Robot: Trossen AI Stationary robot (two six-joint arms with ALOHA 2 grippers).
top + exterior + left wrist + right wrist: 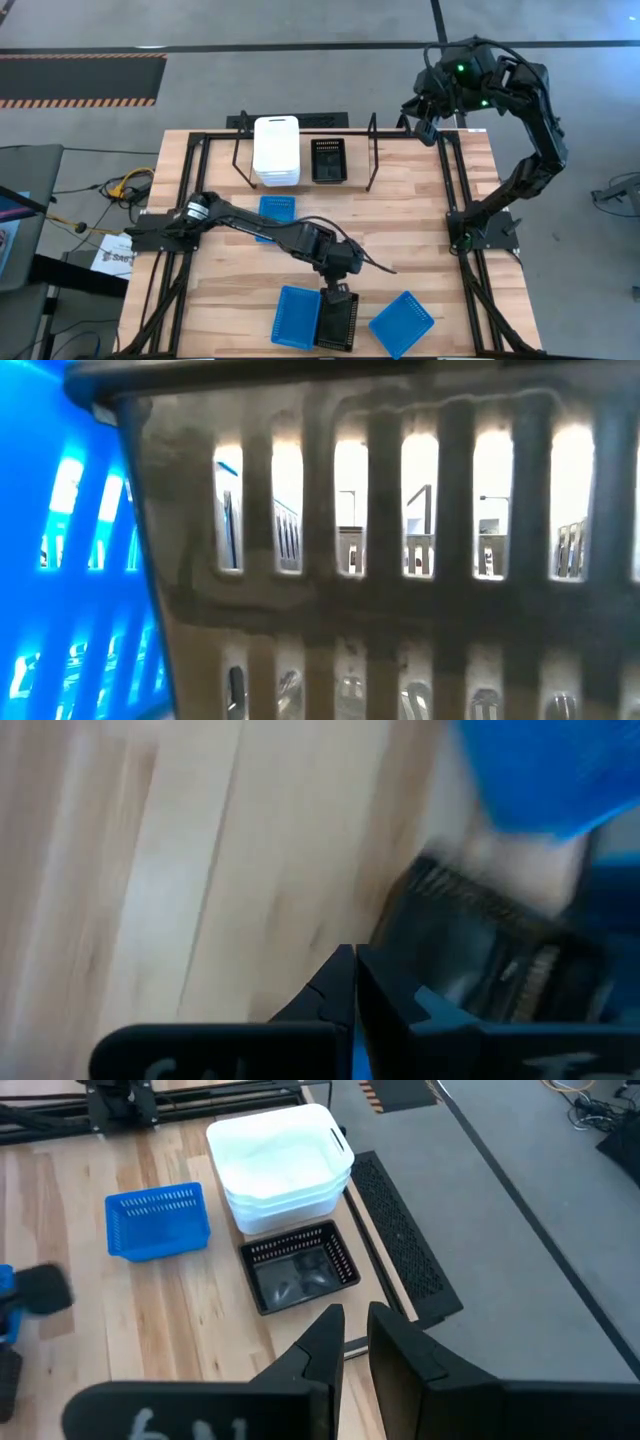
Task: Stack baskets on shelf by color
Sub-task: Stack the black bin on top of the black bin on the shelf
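Little legible txt — letters starting "SA" on a white paper sign at the table's left.

Baskets and shelf, seen from above. A stack of white baskets and one black basket are set side by side within the black tube shelf. One blue basket lies mid-table. At the near edge, a black basket is flanked by two blue baskets.

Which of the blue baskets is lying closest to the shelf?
The blue basket in the middle of the table, just in front of the white stack. The other two blue ones lie at the near edge, flanking a black basket.
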